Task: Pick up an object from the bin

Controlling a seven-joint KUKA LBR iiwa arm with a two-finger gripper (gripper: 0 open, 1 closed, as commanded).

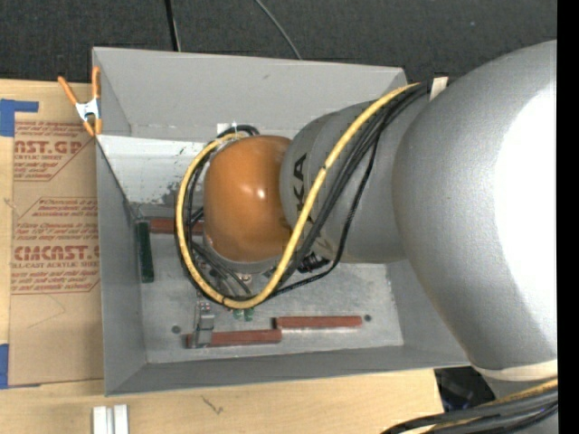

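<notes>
Grey metal bin [122, 333]; gripper [204, 322] at 6 o'clock, beside a red-brown bar [244, 336]; open or closed, impossible to tell.

1. On the cardboard sheet [50, 242] at 9 o'clock from the bin [116, 269], red outlined capitals read "CAST.GP", cut off at the sheet's edge.
2. Lower on the same sheet, red print reads roughly "…ACAST", with "…LL-CAST ACRYLIC SHEE…" beneath it. The finer lines are too small to read.
3. On the grey arm [362, 197], at 3 o'clock from its orange cover [240, 206], black letters "KA" stand sideways.
</notes>
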